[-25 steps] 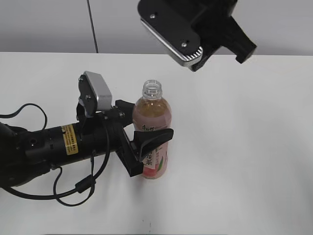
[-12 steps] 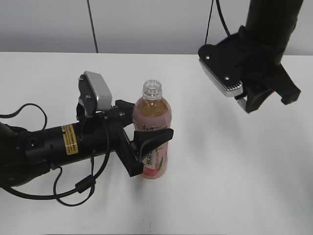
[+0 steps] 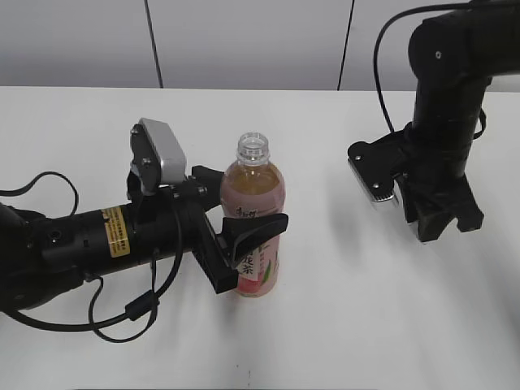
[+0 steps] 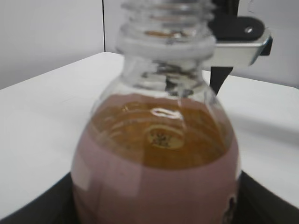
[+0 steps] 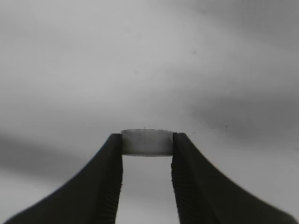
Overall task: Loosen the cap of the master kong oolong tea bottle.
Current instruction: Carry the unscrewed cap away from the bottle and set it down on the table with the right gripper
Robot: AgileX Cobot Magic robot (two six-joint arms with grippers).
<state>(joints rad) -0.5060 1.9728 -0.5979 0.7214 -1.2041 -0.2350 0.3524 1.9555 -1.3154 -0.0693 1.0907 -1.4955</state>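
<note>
On the white tabletop (image 3: 325,325), at frame center, we see the master kong oolong tea bottle (image 3: 253,231) upright, uncapped, amber tea reaching its shoulder, pink-and-white label below. Our left pincer (image 3: 244,240) clamps its body. At right, our right pincer (image 5: 147,154) pinches the small white cap (image 5: 147,142) between its tips.

You can read black Chinese characters on the pink-and-white label (image 3: 258,264) of the clear plastic tea bottle (image 3: 254,213); the one clearly legible is 茶, below the gripping jaw. Left of the bottle, the yellow sticker (image 3: 114,231) on the black arm carries print too small to read.
</note>
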